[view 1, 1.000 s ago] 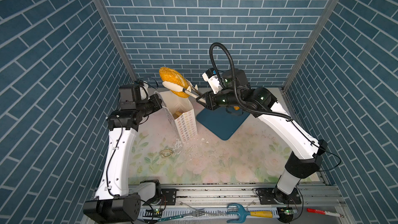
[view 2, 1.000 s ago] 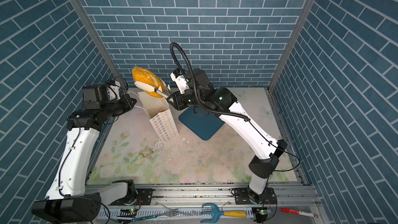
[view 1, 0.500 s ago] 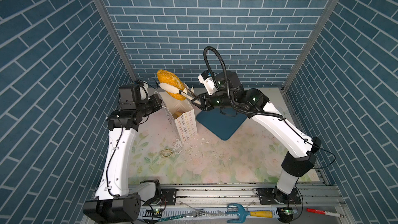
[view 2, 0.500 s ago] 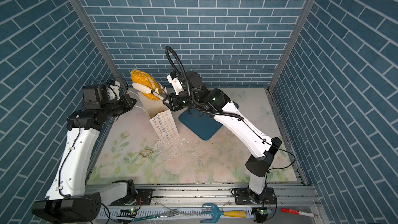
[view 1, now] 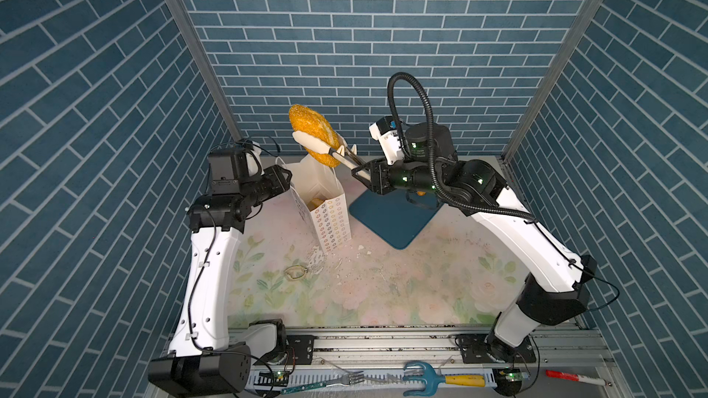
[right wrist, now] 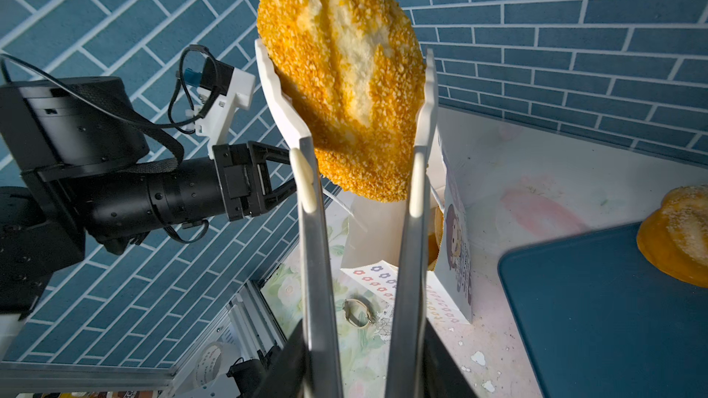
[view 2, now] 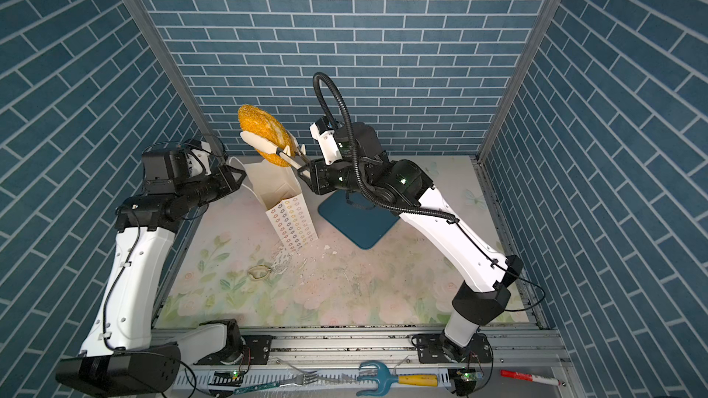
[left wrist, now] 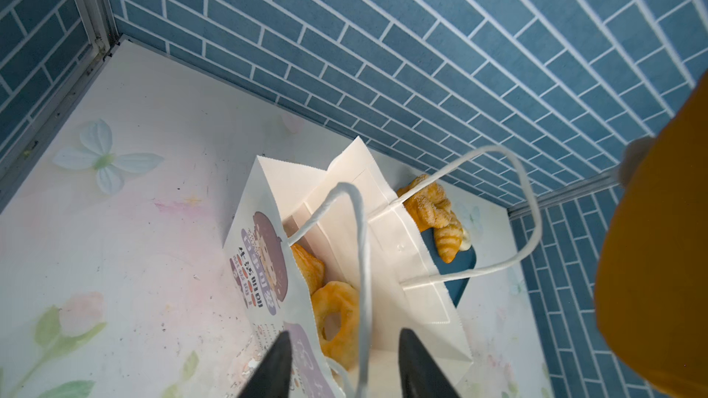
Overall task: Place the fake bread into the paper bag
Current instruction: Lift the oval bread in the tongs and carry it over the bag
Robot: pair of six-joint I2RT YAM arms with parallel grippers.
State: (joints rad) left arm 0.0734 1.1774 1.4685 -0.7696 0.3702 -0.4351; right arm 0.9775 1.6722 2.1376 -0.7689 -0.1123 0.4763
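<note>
The white paper bag (view 1: 329, 216) (view 2: 293, 223) stands open at the back left of the table. Just above its mouth hangs an oval crumbed loaf (view 1: 312, 134) (view 2: 264, 134) (right wrist: 344, 82), clamped in white-tipped tongs (right wrist: 314, 243). My right gripper (view 1: 362, 174) (right wrist: 362, 338) is shut on the tongs' arms. My left gripper (view 1: 285, 181) (left wrist: 344, 333) is open at the bag's left rim, and a cord handle (left wrist: 362, 262) runs loosely between its jaws. A ring bun (left wrist: 337, 315) and another pastry (left wrist: 306, 266) lie inside the bag. A croissant (left wrist: 448, 239) and a twisted pastry (left wrist: 425, 201) rest on the tray.
The dark teal tray (view 1: 390, 216) (right wrist: 613, 319) lies right of the bag, under my right arm. A small gold ring (view 1: 295, 272) and white crumbs lie in front of the bag. A fork, a teal rake (view 1: 440, 379) and a red marker (view 1: 571, 376) sit on the front rail.
My left gripper's jaws have parted around the bag's cord handle. The right arm rose slightly, and the loaf now sits a little higher over the bag.
</note>
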